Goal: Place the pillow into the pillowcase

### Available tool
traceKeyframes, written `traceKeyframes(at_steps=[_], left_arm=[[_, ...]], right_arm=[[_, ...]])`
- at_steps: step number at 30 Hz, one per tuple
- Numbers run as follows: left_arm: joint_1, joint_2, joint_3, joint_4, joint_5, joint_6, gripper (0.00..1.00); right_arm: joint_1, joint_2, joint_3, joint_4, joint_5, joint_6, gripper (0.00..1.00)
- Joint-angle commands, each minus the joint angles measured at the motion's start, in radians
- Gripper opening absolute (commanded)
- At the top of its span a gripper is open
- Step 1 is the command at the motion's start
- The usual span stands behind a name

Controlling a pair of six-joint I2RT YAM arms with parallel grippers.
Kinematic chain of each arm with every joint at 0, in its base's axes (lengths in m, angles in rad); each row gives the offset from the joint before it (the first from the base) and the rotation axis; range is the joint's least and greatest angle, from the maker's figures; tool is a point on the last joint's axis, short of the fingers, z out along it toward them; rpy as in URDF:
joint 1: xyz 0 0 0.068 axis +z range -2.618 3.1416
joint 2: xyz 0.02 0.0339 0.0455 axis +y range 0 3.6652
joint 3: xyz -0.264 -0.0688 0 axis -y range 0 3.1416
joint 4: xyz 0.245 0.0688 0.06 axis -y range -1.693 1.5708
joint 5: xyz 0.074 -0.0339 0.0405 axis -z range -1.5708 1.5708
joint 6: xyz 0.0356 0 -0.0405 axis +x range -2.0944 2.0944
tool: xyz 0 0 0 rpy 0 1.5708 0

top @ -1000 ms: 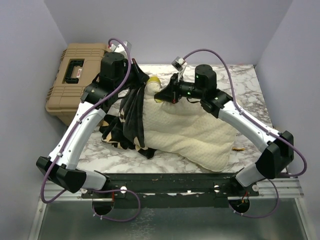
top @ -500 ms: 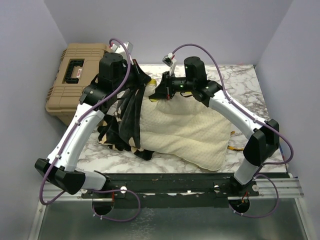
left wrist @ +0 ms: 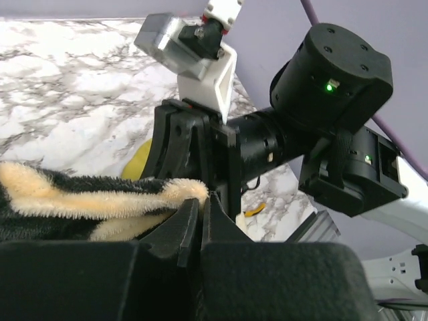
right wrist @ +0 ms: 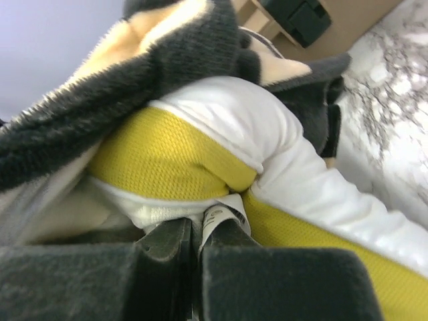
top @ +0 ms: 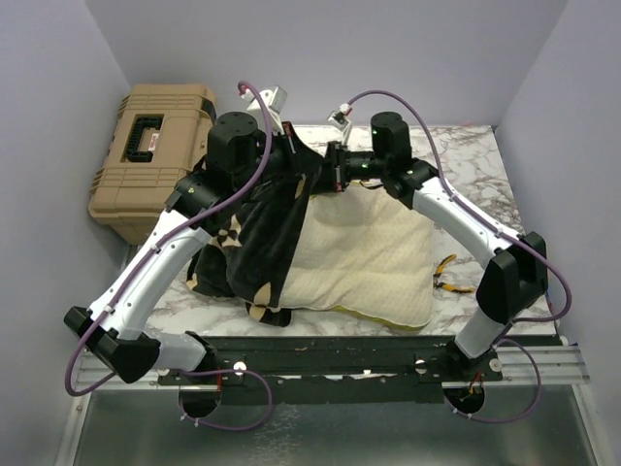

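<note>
Centre top: our left gripper [left wrist: 198, 210] clamps the black plush pillowcase [top: 262, 228] open; right gripper [right wrist: 197, 234] clamps the cream quilted pillow [top: 369, 257] for insertion.

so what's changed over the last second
The left gripper, shut on the pillowcase, drew its mouth rightward, so the black fabric now covers more of the pillow. The right gripper, shut on the pillow's far corner, stayed about where it was as the pillow's right edge shifted left, uncovering more of a yellow-handled tool on the table. Both grips and the toolbox stayed as they were.
</note>
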Motion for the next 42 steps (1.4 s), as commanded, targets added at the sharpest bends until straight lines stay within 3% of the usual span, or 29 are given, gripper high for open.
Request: traceKeyframes(at_steps=[1,4,8,14,21,25,29,31,38,42], left_arm=[[-0.06,0.0,-0.021,0.211,0.014,-0.01,0.0],[-0.061,0.017,-0.028,0.207,-0.068,-0.014,0.0],[-0.06,0.102,0.034,0.209,-0.057,-0.03,0.0],[-0.059,0.263,0.232,0.227,-0.04,0.024,0.0],[-0.071,0.448,0.468,0.251,0.127,-0.05,0.0],[-0.124,0.496,0.522,0.265,0.203,-0.068,0.0],[-0.194,0.48,0.473,0.265,0.257,-0.068,0.0],[-0.209,0.431,0.372,0.265,0.25,-0.053,0.0],[-0.213,0.217,0.059,0.265,0.053,0.019,0.0],[-0.212,0.185,0.058,0.264,-0.059,0.09,0.0]], right_arm=[[-0.125,-0.102,-0.101,0.097,-0.058,0.154,0.0],[-0.204,-0.175,-0.117,0.065,-0.094,0.141,0.0],[-0.214,-0.211,-0.055,-0.102,-0.093,-0.004,0.0],[-0.211,-0.219,-0.163,0.054,-0.178,0.106,0.0],[-0.201,-0.199,-0.216,0.19,-0.211,0.207,0.0],[-0.2,-0.212,-0.358,0.446,-0.196,0.358,0.0],[-0.204,-0.199,-0.467,0.751,-0.178,0.522,0.0],[-0.219,-0.197,-0.499,0.814,-0.172,0.565,0.0],[-0.337,-0.22,-0.562,0.962,-0.168,0.667,0.0],[-0.344,-0.259,-0.473,0.825,-0.178,0.594,0.0]])
